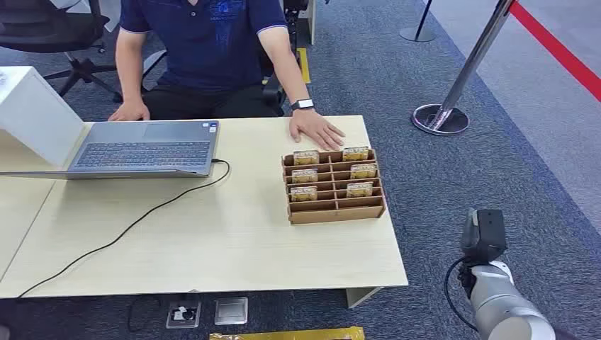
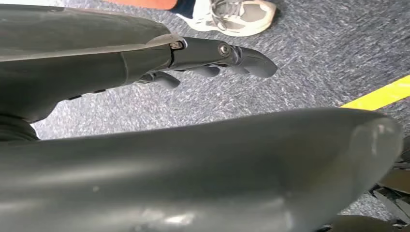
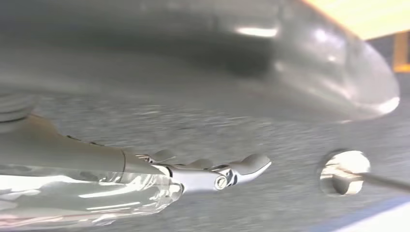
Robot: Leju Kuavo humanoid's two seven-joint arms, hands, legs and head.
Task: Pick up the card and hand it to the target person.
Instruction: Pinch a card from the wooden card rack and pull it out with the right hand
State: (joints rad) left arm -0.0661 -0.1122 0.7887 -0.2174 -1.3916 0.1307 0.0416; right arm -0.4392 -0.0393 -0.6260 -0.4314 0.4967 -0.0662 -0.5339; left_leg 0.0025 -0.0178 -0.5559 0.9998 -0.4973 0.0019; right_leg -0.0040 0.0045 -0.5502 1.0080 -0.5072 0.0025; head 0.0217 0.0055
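Nothing done yet — cards [image 1: 305,176] sit in the rack [image 1: 334,210]; left robot hand [image 2: 212,60] and right robot hand [image 3: 212,174] spread, holding nothing.

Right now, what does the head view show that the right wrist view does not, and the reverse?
Head view alone: a laptop, the wooden card rack with cards in its slots, and a seated person whose hand rests on the table beside the rack. Right wrist view alone: the right hand, holding nothing, fingers extended above the floor. Both share the grey carpet and a round metal stanchion base.
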